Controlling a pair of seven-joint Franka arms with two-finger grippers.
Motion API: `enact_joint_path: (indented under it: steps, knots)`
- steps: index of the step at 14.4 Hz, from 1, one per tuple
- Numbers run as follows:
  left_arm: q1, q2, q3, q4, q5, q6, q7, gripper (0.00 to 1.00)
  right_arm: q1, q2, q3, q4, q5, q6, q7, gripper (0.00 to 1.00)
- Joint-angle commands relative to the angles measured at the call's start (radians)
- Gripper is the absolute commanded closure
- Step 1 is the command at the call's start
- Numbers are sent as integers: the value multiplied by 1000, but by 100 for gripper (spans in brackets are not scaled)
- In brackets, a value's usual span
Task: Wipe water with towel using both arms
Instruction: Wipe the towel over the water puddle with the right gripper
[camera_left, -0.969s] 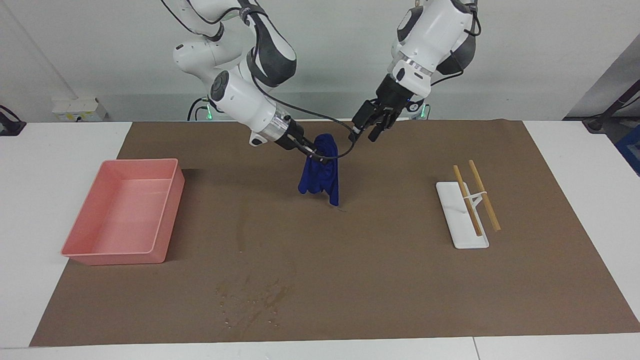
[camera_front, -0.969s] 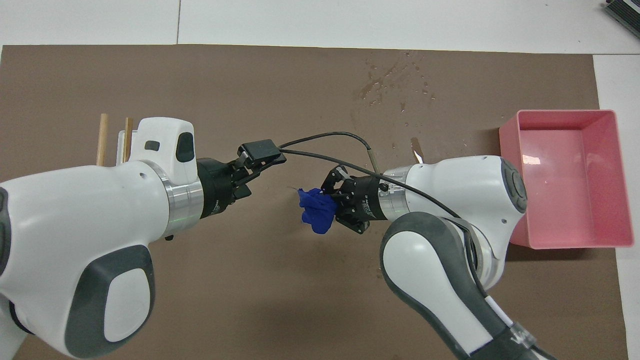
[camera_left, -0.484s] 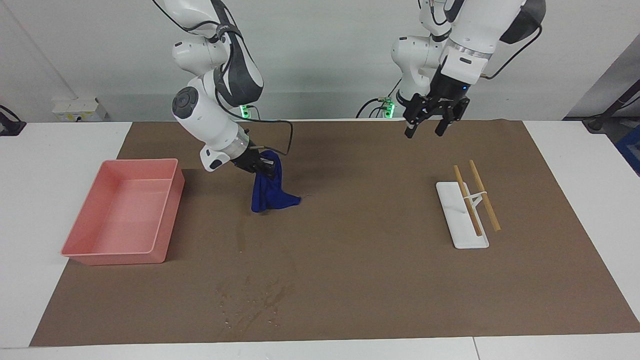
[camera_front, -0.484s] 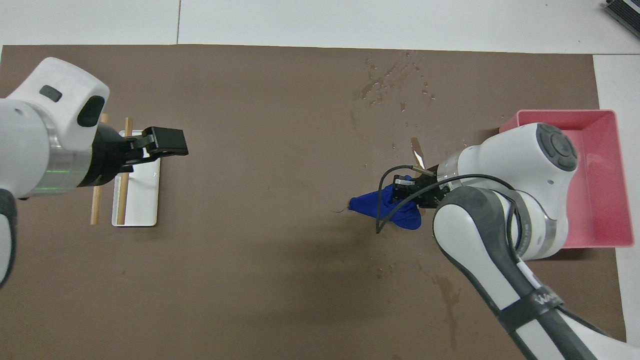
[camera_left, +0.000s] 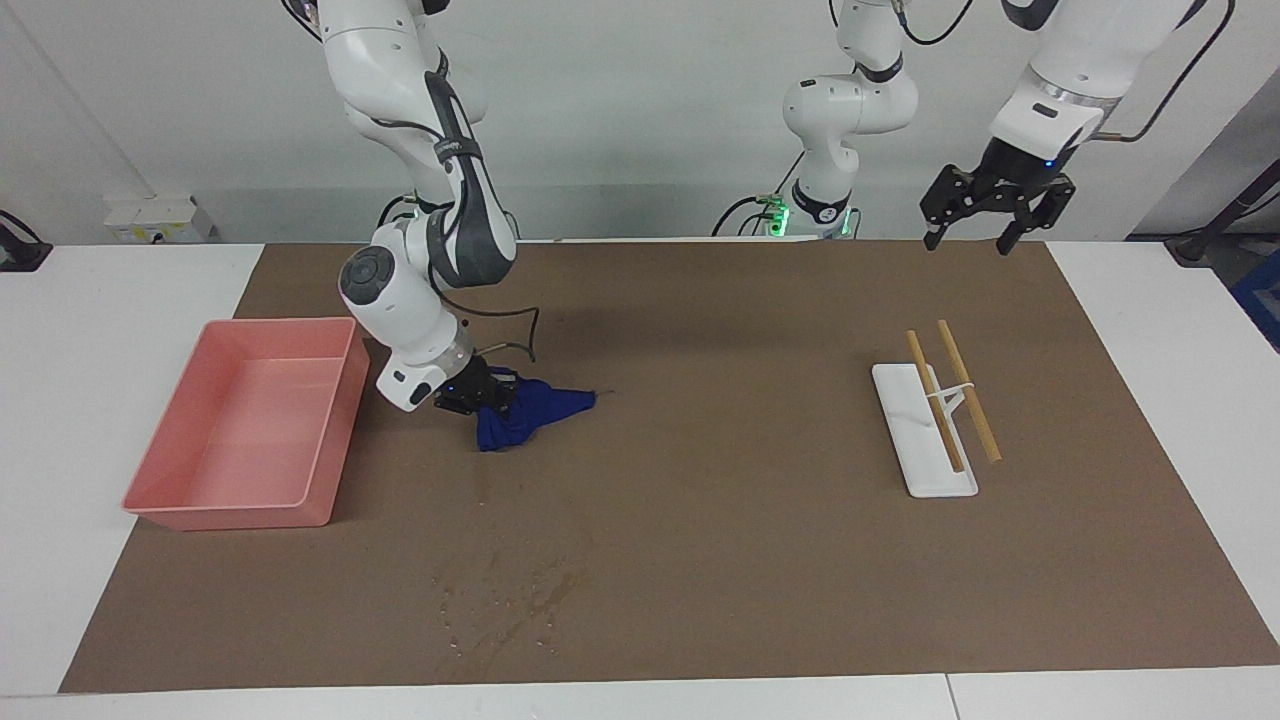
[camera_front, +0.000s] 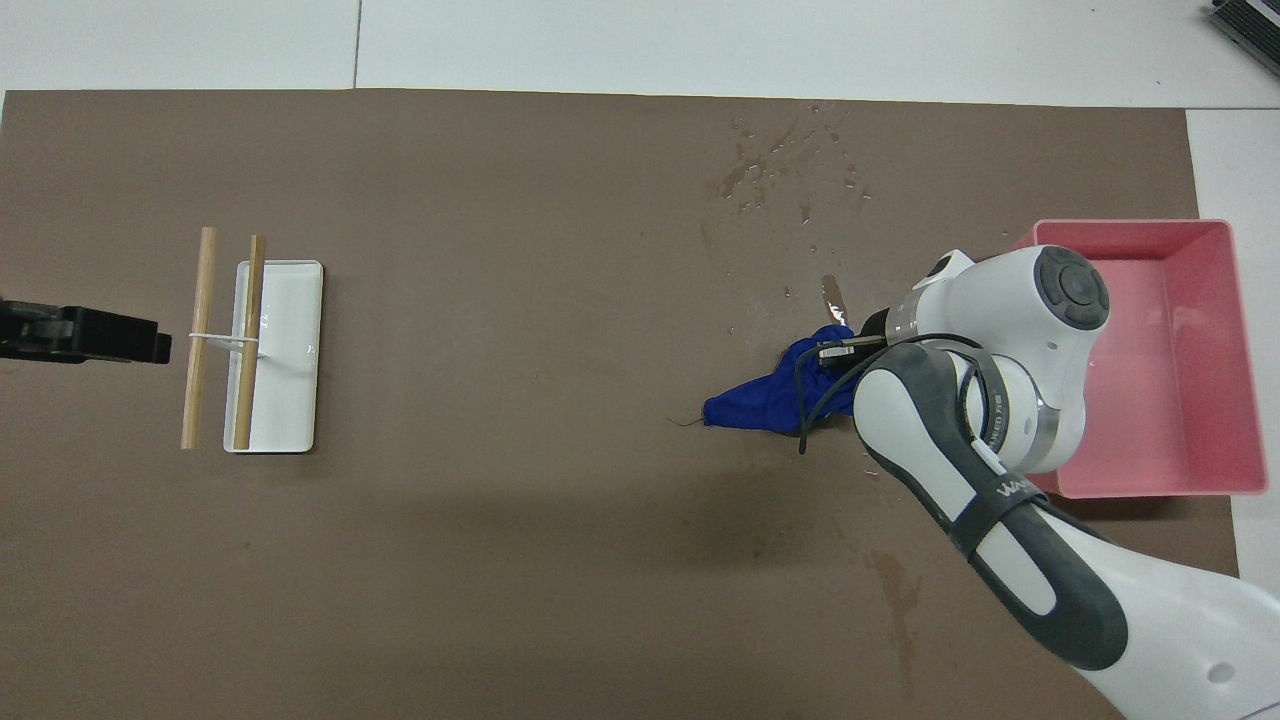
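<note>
The dark blue towel (camera_left: 530, 410) (camera_front: 765, 403) lies bunched on the brown mat beside the pink tray, with one corner trailing toward the middle of the mat. My right gripper (camera_left: 490, 398) is low at the mat, shut on the towel's end next to the tray; in the overhead view the arm hides most of it. The water (camera_left: 505, 600) (camera_front: 785, 170) is a blotchy patch of droplets and dark streaks, farther from the robots than the towel. My left gripper (camera_left: 970, 232) (camera_front: 85, 335) hangs open and empty, high over the mat's edge at the left arm's end.
A pink tray (camera_left: 335, 430) (camera_front: 1240, 360) stands at the right arm's end of the mat. A white slab with two wooden sticks (camera_left: 925, 440) (camera_front: 280, 360) lies toward the left arm's end. A thin wet streak (camera_front: 900, 590) marks the mat nearer to the robots.
The right gripper carried the hanging towel toward the pink tray and lowered it onto the mat. The left arm swung away from the middle to its own end, rising.
</note>
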Motion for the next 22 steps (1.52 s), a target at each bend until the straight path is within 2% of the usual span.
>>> enact_joint_path:
  steps: [1,3,4,14,17,22]
  knots:
    - [33,9,-15,54,81,-79,119,0,-22,112,13,22,-22,133,-107,100]
    - [30,12,-18,66,89,-87,120,0,-21,170,13,39,-22,233,-153,100]
    - [30,11,-21,63,89,-87,120,0,-22,188,13,64,-22,242,-164,100]
    - [20,9,-23,62,58,-116,28,0,-64,367,13,362,-56,245,-248,100]
    - [-81,8,54,60,60,-122,26,0,-61,368,13,364,-77,247,-247,100]
    - [-74,-15,54,19,60,-116,28,0,-57,368,13,364,-79,245,-250,100]
